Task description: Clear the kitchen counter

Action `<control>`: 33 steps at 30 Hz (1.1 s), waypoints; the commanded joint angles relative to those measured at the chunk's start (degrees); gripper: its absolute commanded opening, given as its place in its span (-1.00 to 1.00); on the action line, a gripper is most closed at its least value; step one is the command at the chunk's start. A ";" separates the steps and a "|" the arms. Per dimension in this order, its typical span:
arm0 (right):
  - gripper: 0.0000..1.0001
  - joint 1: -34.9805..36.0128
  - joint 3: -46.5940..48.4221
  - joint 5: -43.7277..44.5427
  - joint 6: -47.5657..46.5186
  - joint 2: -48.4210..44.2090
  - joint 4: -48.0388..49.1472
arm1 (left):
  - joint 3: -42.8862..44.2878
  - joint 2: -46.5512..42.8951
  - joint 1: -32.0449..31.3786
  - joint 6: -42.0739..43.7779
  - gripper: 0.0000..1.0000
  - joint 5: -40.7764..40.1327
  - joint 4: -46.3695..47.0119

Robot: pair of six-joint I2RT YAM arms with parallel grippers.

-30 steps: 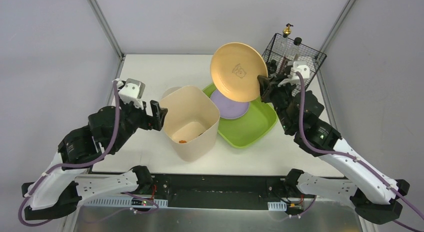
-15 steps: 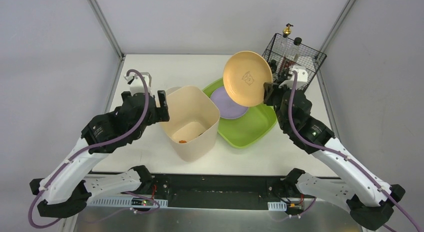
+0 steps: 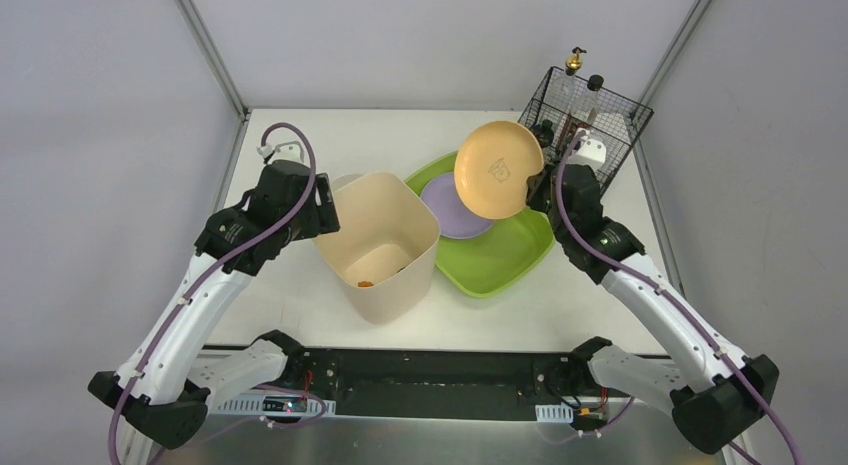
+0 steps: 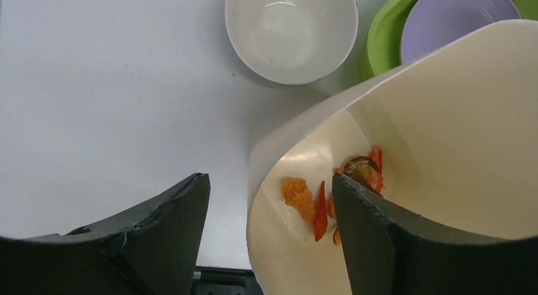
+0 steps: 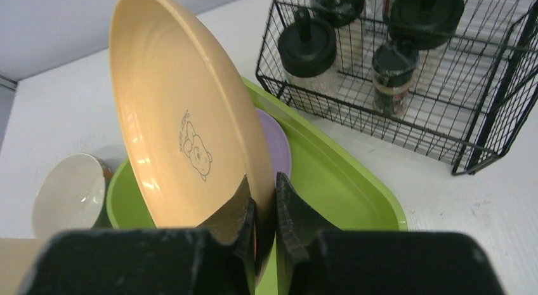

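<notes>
Right gripper is clamped on the low rim of the orange plate, holding it tilted on edge above the green tray, where a purple plate lies. The wire basket of jars stands just behind that arm. Left gripper gapes wide, one finger on each side of the cream bin wall, with food scraps inside. A white bowl sits just beyond the bin. The kitchen counter shows open surface on the left and along the near edge.
</notes>
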 commanded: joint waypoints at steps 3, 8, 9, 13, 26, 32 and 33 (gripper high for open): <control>-1.00 -5.50 -3.23 -7.83 7.18 4.36 2.90 | -2.42 0.77 4.97 0.91 0.25 9.47 3.78; -1.00 -9.78 -5.43 -12.89 10.40 9.83 5.47 | -3.80 1.55 7.79 1.21 -0.37 13.09 4.74; -1.00 -10.48 -6.00 -14.02 11.06 10.92 6.72 | -4.03 1.51 8.18 1.18 -0.52 13.29 4.78; -1.00 -12.06 -7.46 -18.25 13.23 14.69 11.45 | -4.53 0.78 9.65 1.48 -0.99 14.06 4.75; -1.00 -11.41 -1.83 -25.82 21.31 28.56 17.32 | -0.02 -7.34 10.94 2.09 -1.00 6.12 -4.53; -0.95 -9.32 0.97 -25.04 23.16 33.48 18.25 | 2.06 -8.43 10.97 2.14 -1.00 1.37 -8.22; -0.94 -8.91 1.37 -24.97 23.43 34.13 18.21 | 2.20 -8.62 10.95 2.15 -1.00 0.58 -8.64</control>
